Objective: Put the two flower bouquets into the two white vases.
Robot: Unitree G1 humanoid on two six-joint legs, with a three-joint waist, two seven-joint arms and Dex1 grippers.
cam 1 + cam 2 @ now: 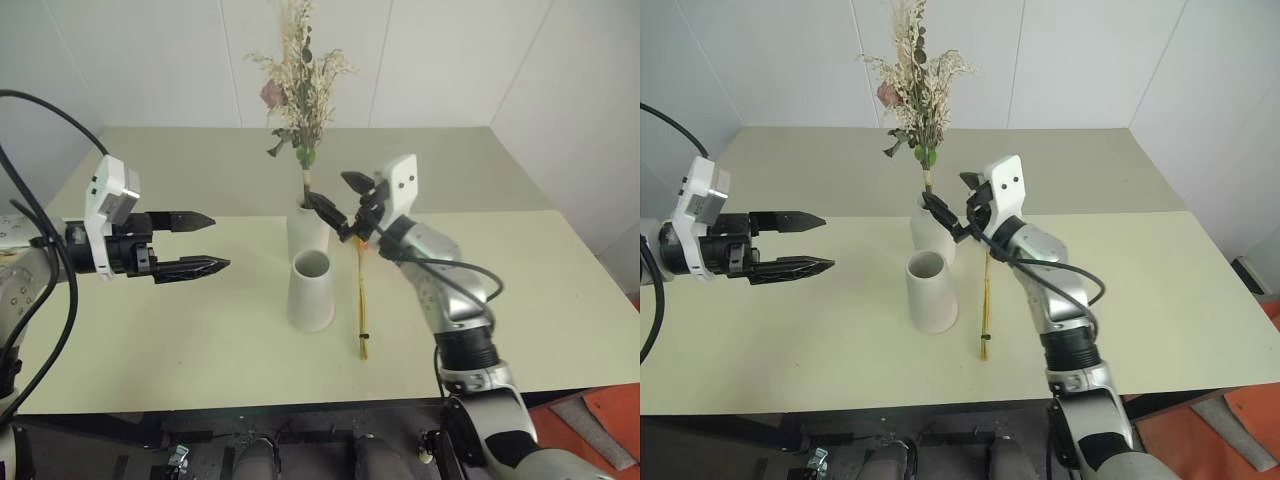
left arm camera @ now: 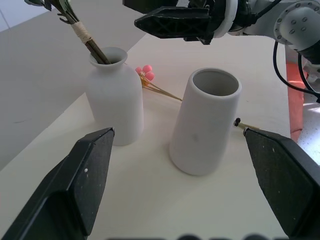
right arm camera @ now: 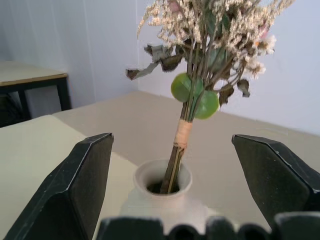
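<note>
The bushy bouquet (image 1: 300, 70) already stands upright in the bottle-shaped vase (image 1: 306, 232), its wrapped stems down the narrow neck; the right gripper (image 1: 335, 200) hangs just beside that neck with its fingers spread wide and nothing between them, so that half of the job looks done.

What is left turns on the slim bouquet (image 1: 362, 300); it lies flat on the table (image 1: 150, 330), just right of the cone vase (image 1: 311, 290), its long axis running near to far, the bare yellow stalk ends toward the near edge and the small pink flowers at the far end, close under the right wrist; from the right gripper it lies below and nearer, close by, whereas the left gripper (image 1: 205, 243) hovers well off to the left, also wide and empty, with both vases standing between it and the stalks; so I judge the right arm the natural one for the pick.

The cone vase stands upright with its wide mouth open, just in front of the bottle vase, the two nearly touching; a swing to the left would risk knocking either over. To the right of the stalks the table is open, and the near edge is some way beyond the stalk tips, so there is room to come down from the right side.
</note>
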